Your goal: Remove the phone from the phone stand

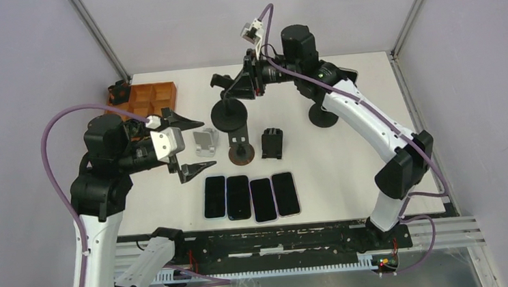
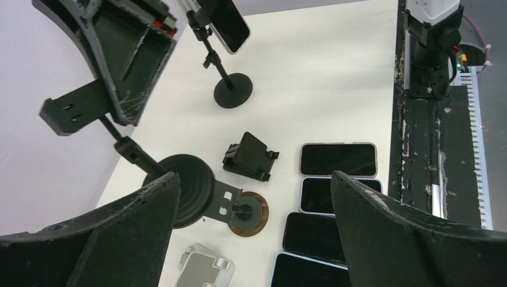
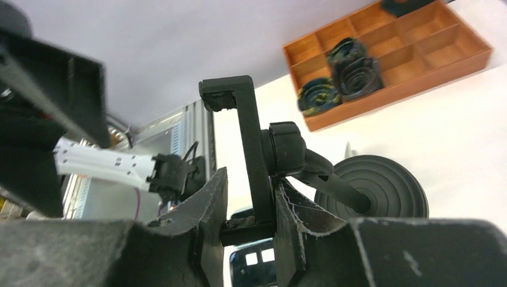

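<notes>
Four dark smartphones (image 1: 238,197) lie flat in a row on the white table (image 1: 348,156). A fifth dark-screened phone (image 2: 224,23) sits tilted in the slim black round-based phone stand (image 2: 232,92) on the table's right side, well apart from both claws.

The right gripper (image 3: 251,179) is pinched narrow on the upright black clamp bracket (image 3: 246,137) of a second black stand with a broad ribbed disc base (image 3: 382,191), one finger pressing each face of the bracket.

The left gripper (image 2: 254,178) is spread wide and grips nothing. It hangs above the table near a silver metal stand (image 2: 200,269), a copper-rimmed round stand (image 2: 248,214) and a black folding stand (image 2: 251,156).
</notes>
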`<act>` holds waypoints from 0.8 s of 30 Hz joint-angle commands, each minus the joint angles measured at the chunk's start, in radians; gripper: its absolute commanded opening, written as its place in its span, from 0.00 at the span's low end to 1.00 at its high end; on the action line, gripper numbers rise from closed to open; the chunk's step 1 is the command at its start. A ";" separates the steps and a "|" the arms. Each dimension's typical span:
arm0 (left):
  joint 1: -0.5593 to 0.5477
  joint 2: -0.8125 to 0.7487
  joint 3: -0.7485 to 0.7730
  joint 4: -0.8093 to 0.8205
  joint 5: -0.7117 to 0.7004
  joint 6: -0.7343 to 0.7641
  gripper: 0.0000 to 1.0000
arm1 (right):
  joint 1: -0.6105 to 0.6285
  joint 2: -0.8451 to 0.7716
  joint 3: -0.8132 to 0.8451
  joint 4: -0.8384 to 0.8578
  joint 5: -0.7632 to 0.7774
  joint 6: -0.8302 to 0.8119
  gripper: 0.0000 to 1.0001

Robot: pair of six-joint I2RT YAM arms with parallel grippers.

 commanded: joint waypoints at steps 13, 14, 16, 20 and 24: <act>-0.001 -0.040 -0.017 -0.030 -0.124 -0.039 1.00 | -0.183 0.339 0.252 0.284 0.074 0.185 0.00; -0.001 -0.040 -0.021 -0.031 -0.123 -0.028 1.00 | -0.183 0.350 0.244 0.283 0.080 0.175 0.00; -0.001 -0.043 -0.033 -0.031 -0.117 0.001 1.00 | -0.187 0.374 0.207 0.297 0.083 0.172 0.00; -0.001 -0.051 -0.063 -0.032 -0.112 0.037 1.00 | -0.186 0.434 0.181 0.289 0.091 0.148 0.00; -0.001 -0.043 -0.089 -0.032 -0.103 0.036 1.00 | -0.186 0.477 0.175 0.290 0.097 0.132 0.00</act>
